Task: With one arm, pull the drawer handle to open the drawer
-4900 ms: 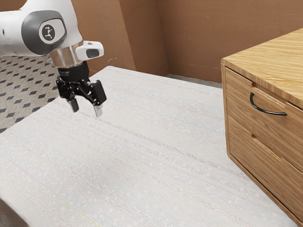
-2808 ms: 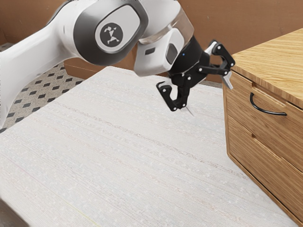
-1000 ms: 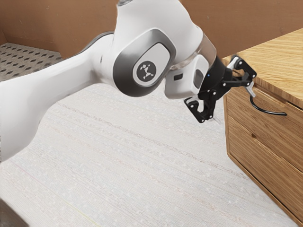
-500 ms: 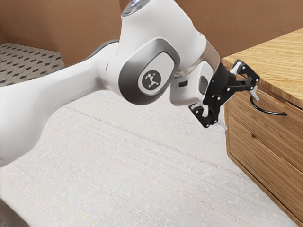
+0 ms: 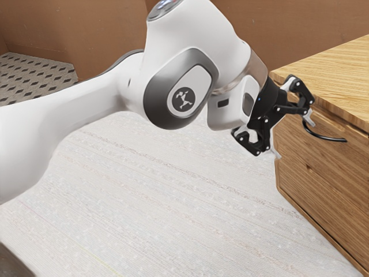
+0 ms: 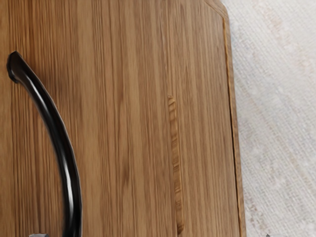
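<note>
A wooden cabinet [image 5: 337, 69] stands at the exterior view's right with two drawers. The upper drawer [image 5: 331, 158] carries a curved black handle [image 5: 327, 137] and looks flush with the cabinet. My gripper [image 5: 293, 138] is open and turned sideways in front of the drawer's near end. Its upper fingertip [image 5: 310, 121] sits right by the handle's near end, and the lower one hangs beside the cabinet's corner. Nothing is gripped. In the wrist view the handle [image 6: 55, 143] arcs across the drawer front [image 6: 133, 108] close under my hand.
The pale table [image 5: 150, 202] stretches out below and to the exterior view's left of the cabinet. My white arm [image 5: 173, 86] spans the view's upper left. Brown walls [image 5: 300, 23] stand behind. The lower drawer [image 5: 323, 199] has no handle in sight.
My arm swung from the table's far left across to the cabinet, turning the hand sideways. In the last half second the open gripper edged closer to the handle's near end.
</note>
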Tool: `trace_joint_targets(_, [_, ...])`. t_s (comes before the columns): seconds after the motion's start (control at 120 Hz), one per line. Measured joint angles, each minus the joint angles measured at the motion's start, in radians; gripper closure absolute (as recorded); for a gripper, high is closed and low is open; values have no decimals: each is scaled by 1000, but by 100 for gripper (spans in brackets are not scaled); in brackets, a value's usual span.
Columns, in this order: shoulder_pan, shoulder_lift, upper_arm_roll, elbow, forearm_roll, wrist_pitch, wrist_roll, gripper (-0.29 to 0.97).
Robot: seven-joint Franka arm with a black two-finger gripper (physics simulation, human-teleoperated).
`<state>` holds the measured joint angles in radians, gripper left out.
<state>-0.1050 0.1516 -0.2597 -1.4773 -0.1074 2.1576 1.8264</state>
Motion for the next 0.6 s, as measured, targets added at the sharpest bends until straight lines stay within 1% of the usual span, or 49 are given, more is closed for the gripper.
trace_joint_targets(0.1, [0,-4,0,0,0,0,-6,24])
trace_joint_targets(0.275, [3,-52,0,-50,0,0,-16,33])
trace_joint_targets(0.367, [7,-75,0,-77,0,0,-22,35])
trace_joint_targets(0.467, [8,-88,0,-101,0,1,-28,33])
trace_joint_targets(0.558, [9,-116,0,-126,0,1,-33,38])
trace_joint_targets(0.6, [9,-127,1,-136,0,0,-36,38])
